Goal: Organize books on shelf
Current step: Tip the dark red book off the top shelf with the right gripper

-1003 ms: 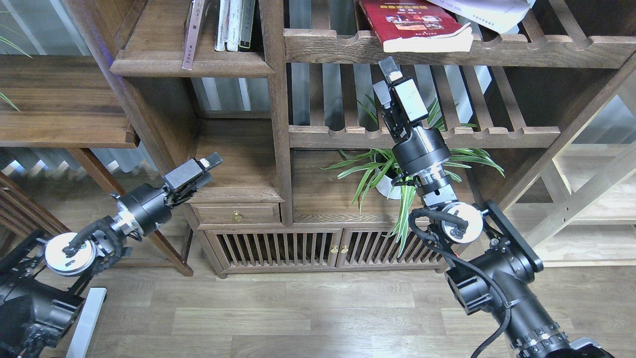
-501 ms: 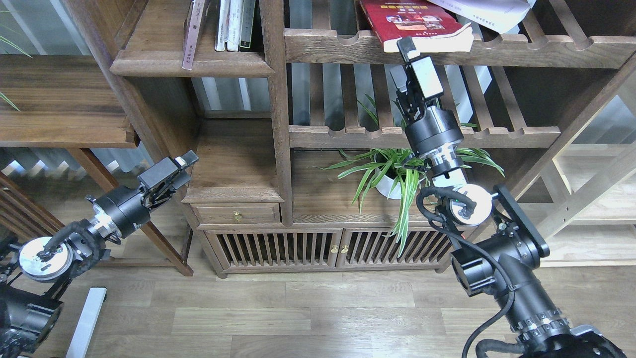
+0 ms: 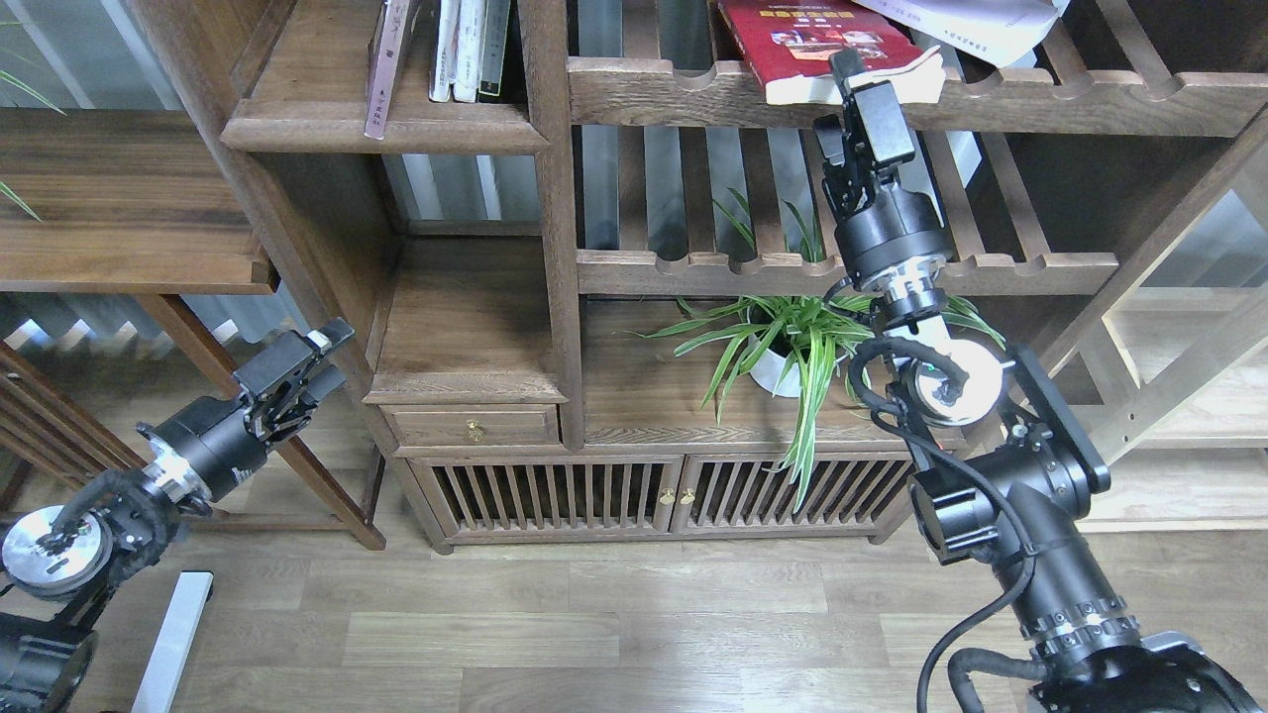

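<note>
Scalloped front rail [image 3: 693, 94] and red book [image 3: 817, 45] stand directly ahead of the right gripper [image 3: 852, 74]. Solid shelf [image 3: 327, 94] is open left of the upright books [image 3: 461, 50]. The upright post [image 3: 550, 198] divides the two bays.

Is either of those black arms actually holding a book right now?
No. The right gripper sits at the red book's front edge without clasping it; the left gripper hangs empty, low down.

One red book [image 3: 807, 40]; one white book [image 3: 966, 22]; four upright books [image 3: 446, 50]; one potted plant [image 3: 792, 342]; two grippers [image 3: 860, 74].
</note>
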Controlling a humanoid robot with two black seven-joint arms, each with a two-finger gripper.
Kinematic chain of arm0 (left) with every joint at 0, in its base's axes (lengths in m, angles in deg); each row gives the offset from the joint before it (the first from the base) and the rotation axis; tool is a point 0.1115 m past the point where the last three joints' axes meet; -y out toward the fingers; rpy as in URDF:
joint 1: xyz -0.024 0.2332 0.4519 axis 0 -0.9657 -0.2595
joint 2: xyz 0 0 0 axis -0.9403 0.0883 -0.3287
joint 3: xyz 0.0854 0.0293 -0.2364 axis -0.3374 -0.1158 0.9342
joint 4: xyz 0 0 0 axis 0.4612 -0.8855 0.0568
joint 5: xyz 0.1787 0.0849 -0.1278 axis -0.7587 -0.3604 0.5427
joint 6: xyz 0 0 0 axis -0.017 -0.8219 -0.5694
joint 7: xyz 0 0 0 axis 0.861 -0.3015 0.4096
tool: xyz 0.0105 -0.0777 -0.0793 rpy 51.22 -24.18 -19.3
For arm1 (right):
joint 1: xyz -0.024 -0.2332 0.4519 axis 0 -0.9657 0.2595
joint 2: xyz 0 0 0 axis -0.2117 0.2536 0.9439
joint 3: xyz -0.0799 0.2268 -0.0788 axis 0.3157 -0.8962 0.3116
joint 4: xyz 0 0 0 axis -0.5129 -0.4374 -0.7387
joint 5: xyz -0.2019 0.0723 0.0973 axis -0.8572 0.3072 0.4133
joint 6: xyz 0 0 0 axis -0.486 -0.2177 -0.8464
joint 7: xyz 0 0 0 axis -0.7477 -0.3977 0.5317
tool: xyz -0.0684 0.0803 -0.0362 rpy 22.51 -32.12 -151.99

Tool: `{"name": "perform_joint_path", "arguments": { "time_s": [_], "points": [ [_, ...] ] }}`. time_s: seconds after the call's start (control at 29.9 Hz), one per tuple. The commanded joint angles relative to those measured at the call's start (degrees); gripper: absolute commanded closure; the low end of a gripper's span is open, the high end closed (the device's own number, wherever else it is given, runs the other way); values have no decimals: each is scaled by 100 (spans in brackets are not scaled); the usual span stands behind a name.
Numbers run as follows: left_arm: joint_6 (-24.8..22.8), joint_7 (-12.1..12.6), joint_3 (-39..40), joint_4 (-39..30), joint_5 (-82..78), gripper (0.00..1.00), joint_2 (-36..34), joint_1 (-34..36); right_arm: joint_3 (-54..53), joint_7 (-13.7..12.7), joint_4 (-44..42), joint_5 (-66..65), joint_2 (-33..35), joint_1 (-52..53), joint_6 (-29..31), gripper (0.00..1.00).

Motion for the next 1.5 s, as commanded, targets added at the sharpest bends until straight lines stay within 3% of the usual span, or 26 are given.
{"name": "perform_joint_path", "arguments": {
  "time_s": [0.0, 0.53, 0.6, 0.77, 0.87, 0.97, 1.17, 1.47],
  "points": [
    [0, 0, 20, 2, 6, 1, -2, -65, -19, -9, 0, 3, 0, 11, -48, 1],
    [0, 0, 37, -15, 41, 1, -2, -118, -28, -9, 18, 20, 0, 178, -277, 2],
    [0, 0, 37, -15, 41, 1, -2, -126, -28, -18, 26, 64, 0, 178, -277, 14],
    [0, 0, 46, -7, 41, 1, -2, -162, -169, -18, 53, 652, 113, 186, -277, 69],
    [0, 0, 46, 2, 41, 1, -2, -162, -134, -27, 114, 679, 421, 186, -268, 89],
    [0, 0, 46, -7, 41, 1, -2, -162, -90, -53, 114, 671, 728, 213, -277, 96],
    [0, 0, 46, 2, 41, 1, -2, -162, 130, -62, 123, 671, 1423, 178, -277, 97],
    [0, 0, 29, 2, 32, 1, 7, -162, 86, -53, 211, 671, 1494, -24, -233, 97]
  ]
}}
